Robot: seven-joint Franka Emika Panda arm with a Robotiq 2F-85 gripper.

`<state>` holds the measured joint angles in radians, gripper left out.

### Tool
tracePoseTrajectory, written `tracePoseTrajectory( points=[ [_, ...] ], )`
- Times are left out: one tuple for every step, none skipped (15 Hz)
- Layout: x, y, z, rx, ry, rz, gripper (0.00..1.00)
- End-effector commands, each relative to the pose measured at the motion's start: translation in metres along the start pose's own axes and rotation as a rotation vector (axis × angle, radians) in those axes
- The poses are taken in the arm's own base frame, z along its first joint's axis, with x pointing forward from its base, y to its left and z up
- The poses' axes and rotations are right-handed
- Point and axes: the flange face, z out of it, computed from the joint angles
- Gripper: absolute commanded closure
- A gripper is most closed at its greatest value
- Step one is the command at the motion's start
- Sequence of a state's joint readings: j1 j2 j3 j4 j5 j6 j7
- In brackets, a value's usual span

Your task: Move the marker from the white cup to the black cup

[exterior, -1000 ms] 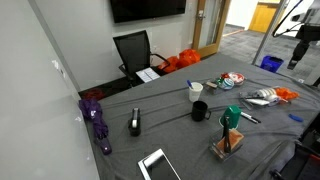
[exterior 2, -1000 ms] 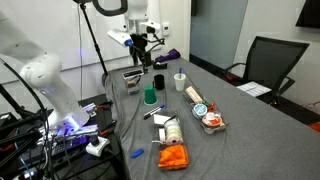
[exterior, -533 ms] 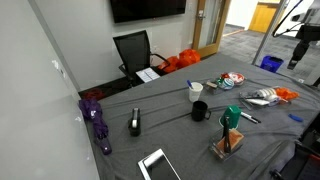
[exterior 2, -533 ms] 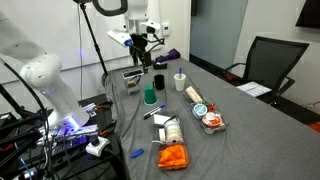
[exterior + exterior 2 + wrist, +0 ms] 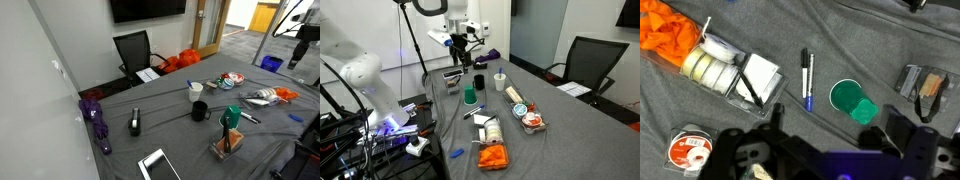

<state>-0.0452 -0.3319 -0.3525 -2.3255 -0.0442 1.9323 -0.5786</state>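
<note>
Gripper (image 5: pixel 463 50) spread wide, empty — aloft; teal cup (image 5: pixel 470 97) near black cup (image 5: pixel 478 84).

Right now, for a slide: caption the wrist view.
Pincer over grey table: pen beside green cup, tape rolls.

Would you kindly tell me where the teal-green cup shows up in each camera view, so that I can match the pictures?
In an exterior view: the teal-green plastic cup is right of centre, in the lower half.
In an exterior view: it is just left of centre, at mid-height.
Wrist view: it is right of centre, beside a blue-tipped pen.
Shared landmark: the crumpled orange cloth.
</note>
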Motion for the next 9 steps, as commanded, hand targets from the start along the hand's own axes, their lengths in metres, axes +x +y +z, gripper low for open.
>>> tracePoseTrajectory(
  points=[
    [0.0,0.0,0.0,0.001,-0.001,0.0,0.0],
    [0.001,0.003,-0.002,0.005,0.005,0.001,0.0],
    [0.009,0.002,0.004,0.008,0.012,0.003,0.0],
    [0.015,0.001,0.008,0.017,0.019,0.007,0.0],
    [0.024,-0.001,0.011,0.034,0.035,0.015,0.0],
    [0.035,-0.005,0.015,0.05,0.043,0.009,0.0],
    [0.047,-0.008,0.02,0.077,0.064,0.008,0.0],
    [0.057,-0.01,0.024,0.098,0.078,-0.007,0.0],
    [0.067,-0.013,0.027,0.111,0.098,-0.027,0.0]
  ],
)
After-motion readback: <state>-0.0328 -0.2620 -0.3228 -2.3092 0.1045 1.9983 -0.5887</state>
